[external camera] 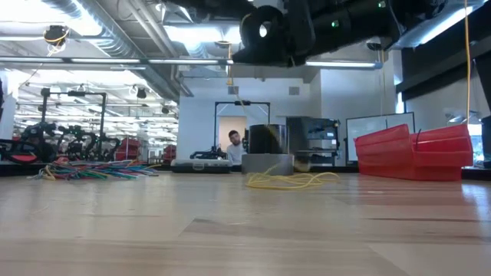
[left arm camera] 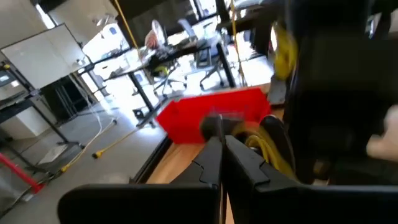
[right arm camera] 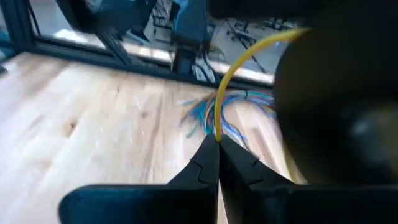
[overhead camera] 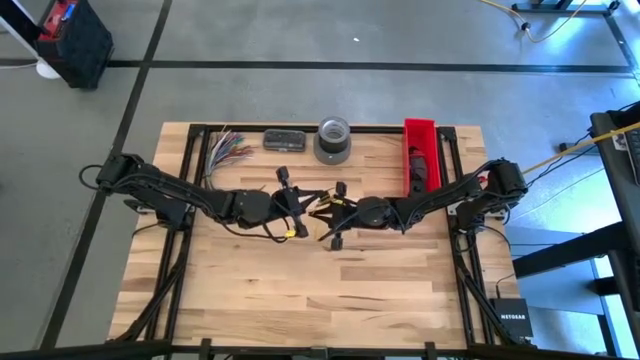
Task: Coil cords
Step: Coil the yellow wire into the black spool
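Note:
The cord shows as a thin yellow cord. A loose heap of it (external camera: 291, 180) lies on the wooden table (overhead camera: 300, 300) at mid-table, below both grippers. My right gripper (overhead camera: 326, 211) is shut on a strand of it (right arm camera: 219, 118), raised above the table. My left gripper (overhead camera: 305, 206) faces it a little toward the table's left, with fingers shut (left arm camera: 221, 140). Yellow cord (left arm camera: 272, 144) runs just beyond its tips, and I cannot tell whether it touches it. No black bundle shows. My right gripper pinches one yellow strand (right arm camera: 217, 135) between its two fingertips, coming level from the table's right. Beyond the tips the strand rises and arcs away (right arm camera: 258, 48). The held part is clear of the table.
Along the far edge stand a fan of multicoloured wires (overhead camera: 228, 148), a dark flat box (overhead camera: 285, 139), a grey tape roll (overhead camera: 333, 140) and a red bin (overhead camera: 421, 155). The near half of the table is bare wood. A person (external camera: 234, 142) shows far off in the room.

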Action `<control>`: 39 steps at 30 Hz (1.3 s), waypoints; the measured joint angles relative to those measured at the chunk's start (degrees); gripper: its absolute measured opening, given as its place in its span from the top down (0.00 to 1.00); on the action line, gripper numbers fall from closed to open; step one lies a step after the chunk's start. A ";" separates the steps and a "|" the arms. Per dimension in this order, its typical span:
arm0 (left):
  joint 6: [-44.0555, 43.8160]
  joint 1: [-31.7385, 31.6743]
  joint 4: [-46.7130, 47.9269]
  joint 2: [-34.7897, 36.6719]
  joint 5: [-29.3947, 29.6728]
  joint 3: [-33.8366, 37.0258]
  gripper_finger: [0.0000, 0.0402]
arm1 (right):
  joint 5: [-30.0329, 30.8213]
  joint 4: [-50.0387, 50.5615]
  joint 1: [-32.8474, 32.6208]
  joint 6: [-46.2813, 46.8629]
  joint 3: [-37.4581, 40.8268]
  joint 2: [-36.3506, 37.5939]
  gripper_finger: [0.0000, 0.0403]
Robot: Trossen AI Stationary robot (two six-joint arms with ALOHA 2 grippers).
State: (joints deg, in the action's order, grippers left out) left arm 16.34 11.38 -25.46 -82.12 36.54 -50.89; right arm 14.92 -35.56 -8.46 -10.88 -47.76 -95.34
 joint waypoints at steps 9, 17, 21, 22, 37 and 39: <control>-0.90 0.30 -1.13 0.06 0.28 0.00 1.00 | 0.88 1.86 -0.19 3.22 -0.01 -0.29 0.94; 2.72 2.55 -0.93 2.92 6.01 0.00 1.00 | 6.02 11.28 -0.14 3.83 -0.16 -0.07 0.72; 5.02 4.48 -0.68 3.49 9.76 0.00 1.00 | 10.16 21.85 -1.20 0.13 -2.79 3.52 0.59; 5.47 4.85 -0.67 3.49 10.71 0.00 1.00 | 10.93 25.59 -1.67 0.07 -4.03 4.81 0.56; 6.40 5.84 -1.00 3.49 14.18 0.00 1.00 | 6.20 19.33 -3.02 1.45 -4.06 5.60 0.50; 6.40 5.84 -0.96 3.49 14.13 0.00 1.00 | 5.53 15.32 -2.24 1.46 -4.03 3.34 0.50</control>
State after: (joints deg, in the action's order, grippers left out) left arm 22.74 17.21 -26.41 -78.63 50.68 -50.89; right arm 20.44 -20.24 -10.70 -9.42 -51.79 -92.00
